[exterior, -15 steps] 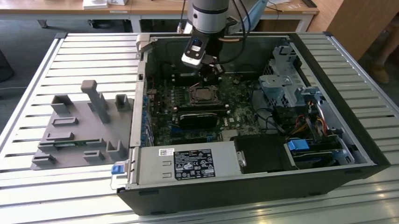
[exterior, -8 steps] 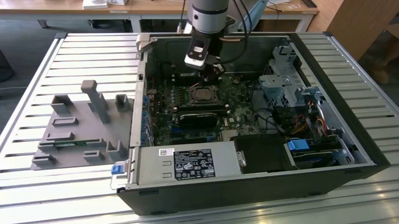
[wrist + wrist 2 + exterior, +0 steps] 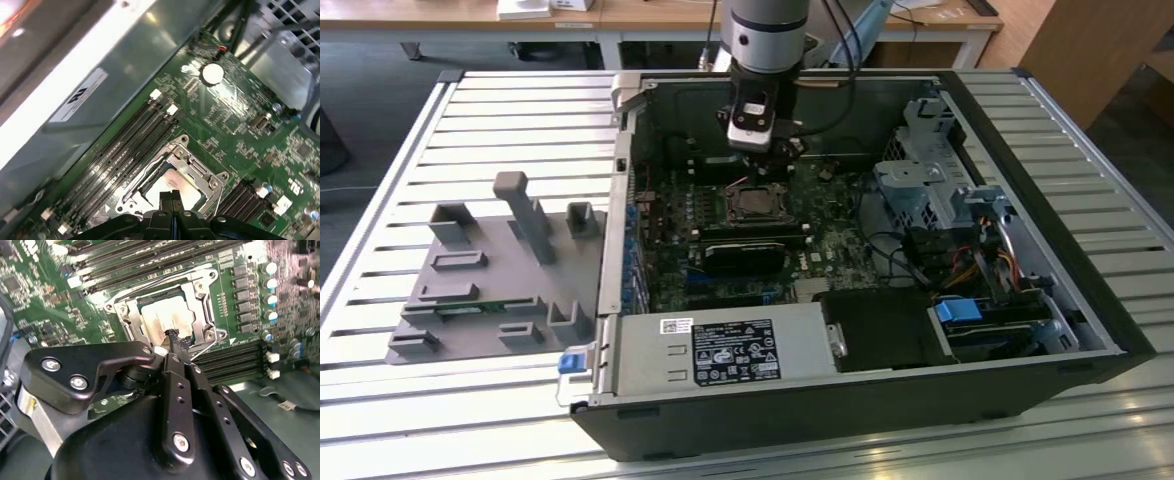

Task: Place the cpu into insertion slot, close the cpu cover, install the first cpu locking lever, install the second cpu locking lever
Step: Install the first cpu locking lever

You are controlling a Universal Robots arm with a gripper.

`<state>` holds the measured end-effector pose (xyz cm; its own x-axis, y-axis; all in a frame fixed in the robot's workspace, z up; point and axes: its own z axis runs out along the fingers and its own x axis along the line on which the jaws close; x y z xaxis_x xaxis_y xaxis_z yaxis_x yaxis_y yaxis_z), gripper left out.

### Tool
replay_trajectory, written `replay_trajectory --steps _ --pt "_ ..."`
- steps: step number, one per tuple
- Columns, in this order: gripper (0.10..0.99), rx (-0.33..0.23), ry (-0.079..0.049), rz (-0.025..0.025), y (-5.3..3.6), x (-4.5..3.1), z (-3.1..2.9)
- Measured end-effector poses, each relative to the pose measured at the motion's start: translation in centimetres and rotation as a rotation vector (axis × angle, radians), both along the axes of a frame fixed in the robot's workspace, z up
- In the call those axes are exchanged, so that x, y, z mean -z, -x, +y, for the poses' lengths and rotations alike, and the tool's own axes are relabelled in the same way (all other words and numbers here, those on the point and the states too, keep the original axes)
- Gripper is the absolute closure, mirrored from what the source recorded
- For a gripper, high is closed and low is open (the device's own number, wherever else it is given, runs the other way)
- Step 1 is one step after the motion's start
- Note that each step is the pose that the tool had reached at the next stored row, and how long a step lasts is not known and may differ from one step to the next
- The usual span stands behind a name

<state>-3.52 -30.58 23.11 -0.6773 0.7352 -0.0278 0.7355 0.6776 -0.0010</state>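
The cpu (image 3: 165, 320) lies flat in its socket on the green motherboard, its silvery top showing through the window of the cpu cover (image 3: 198, 294). The cover lies down over it. A thin wire lever (image 3: 220, 320) runs along one side of the socket. My gripper (image 3: 174, 336) is shut, its two black fingers pressed together, with the tip at the socket's edge beside the cpu. In the first wrist view the gripper (image 3: 170, 196) hangs just over the cpu (image 3: 184, 189) and cover (image 3: 200, 176). In the exterior view the gripper (image 3: 771, 160) stands above the socket (image 3: 750, 203) inside the open case.
A black graphics card lies just in front of the socket. Memory slots (image 3: 125, 145) flank it. A drive cage with cables (image 3: 947, 190) fills the exterior view's right, a power supply (image 3: 720, 350) the front. A grey fixture plate (image 3: 494, 270) sits outside the case.
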Motion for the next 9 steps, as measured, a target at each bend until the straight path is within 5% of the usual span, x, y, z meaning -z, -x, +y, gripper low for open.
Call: replay_trajectory --steps 9 --pt "0.980 -0.162 0.000 -0.0011 0.00 0.09 0.00"
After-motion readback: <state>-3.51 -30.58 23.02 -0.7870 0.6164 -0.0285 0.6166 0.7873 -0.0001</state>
